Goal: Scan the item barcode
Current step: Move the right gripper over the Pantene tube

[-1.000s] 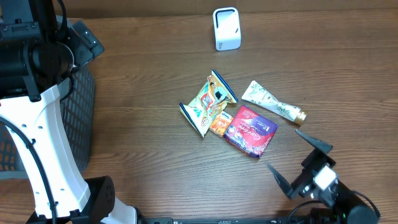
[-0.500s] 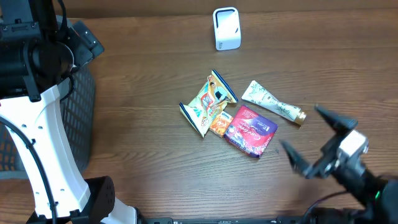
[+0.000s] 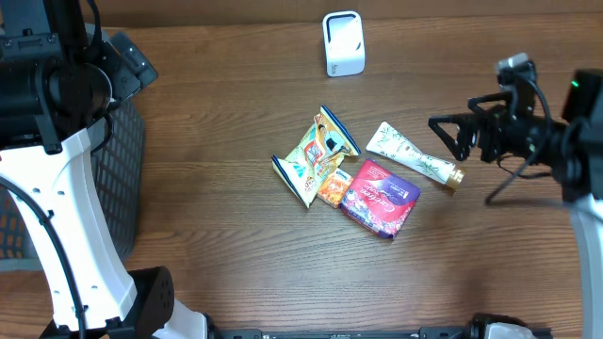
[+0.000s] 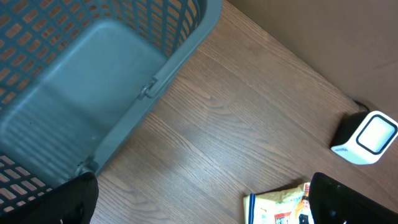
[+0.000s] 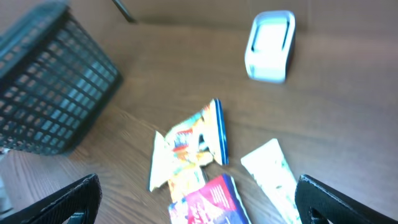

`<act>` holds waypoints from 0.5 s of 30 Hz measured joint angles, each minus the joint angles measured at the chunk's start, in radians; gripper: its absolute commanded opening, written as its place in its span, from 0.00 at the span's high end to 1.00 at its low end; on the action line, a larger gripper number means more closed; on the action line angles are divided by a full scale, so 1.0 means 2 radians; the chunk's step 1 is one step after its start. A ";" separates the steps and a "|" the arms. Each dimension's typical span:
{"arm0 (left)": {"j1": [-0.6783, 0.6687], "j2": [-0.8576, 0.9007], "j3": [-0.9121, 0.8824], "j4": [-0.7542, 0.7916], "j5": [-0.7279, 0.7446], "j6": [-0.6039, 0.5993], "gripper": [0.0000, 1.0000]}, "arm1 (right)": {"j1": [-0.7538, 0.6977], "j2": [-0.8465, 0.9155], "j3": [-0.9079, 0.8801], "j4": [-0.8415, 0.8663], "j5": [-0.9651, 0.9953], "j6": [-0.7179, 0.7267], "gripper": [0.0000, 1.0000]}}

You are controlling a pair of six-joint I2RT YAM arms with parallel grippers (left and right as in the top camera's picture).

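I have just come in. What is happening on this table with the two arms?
Two robot arms are meant to scan an item's barcode, but nothing is picked up yet. The right gripper is open, empty, and hangs above the table near the white tube. The left gripper is open too, over by the grey basket. The tube, a snack bag and a red pouch lie together mid-table; the white scanner stands at the far edge.

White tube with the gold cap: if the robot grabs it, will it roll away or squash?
The white tube lies flat, wide at its crimped end, so it probably won't roll far. It looks like soft plastic, likely denting under a squeeze. Its taper toward the gold cap might let it slip from a pinch.
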 measured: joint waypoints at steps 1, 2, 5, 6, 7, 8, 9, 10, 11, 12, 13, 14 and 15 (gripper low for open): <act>0.000 0.000 0.000 0.000 0.000 0.000 0.00 | 0.000 0.019 0.000 0.003 0.005 -0.002 0.00; 0.000 0.000 0.000 0.000 0.000 0.000 0.00 | 0.000 0.038 0.000 0.009 0.013 -0.005 0.02; 0.000 0.000 0.000 0.000 0.000 0.000 0.00 | 0.004 0.086 0.000 0.017 0.092 -0.017 0.02; 0.000 0.000 0.000 0.000 0.000 0.000 0.00 | 0.008 0.104 0.000 0.015 0.131 -0.025 0.02; 0.000 0.000 0.000 0.000 0.000 0.000 0.00 | 0.011 0.114 0.000 0.013 0.155 -0.032 0.02; 0.000 0.000 0.000 0.000 0.000 0.000 0.00 | 0.016 0.129 0.000 0.011 0.181 -0.042 0.02; 0.000 0.000 0.000 0.000 0.000 0.000 0.00 | 0.025 0.149 0.000 0.007 0.208 -0.058 0.03; 0.000 0.000 0.000 0.000 0.000 0.000 0.00 | 0.033 0.163 0.000 0.002 0.224 -0.072 0.04; 0.000 0.000 0.000 0.000 0.000 0.000 0.00 | 0.043 0.180 0.000 -0.003 0.238 -0.088 0.05; 0.000 0.000 0.000 0.000 0.000 0.000 0.00 | 0.052 0.194 0.000 -0.010 0.249 -0.104 0.09; 0.000 0.000 0.000 0.000 0.000 0.000 0.00 | 0.064 0.211 0.000 -0.018 0.260 -0.124 0.10; 0.000 0.000 0.000 0.000 0.000 0.000 0.00 | 0.073 0.224 0.000 -0.022 0.269 -0.137 0.11; 0.000 0.000 0.000 0.000 0.000 0.000 0.00 | 0.083 0.237 0.000 -0.024 0.279 -0.149 0.12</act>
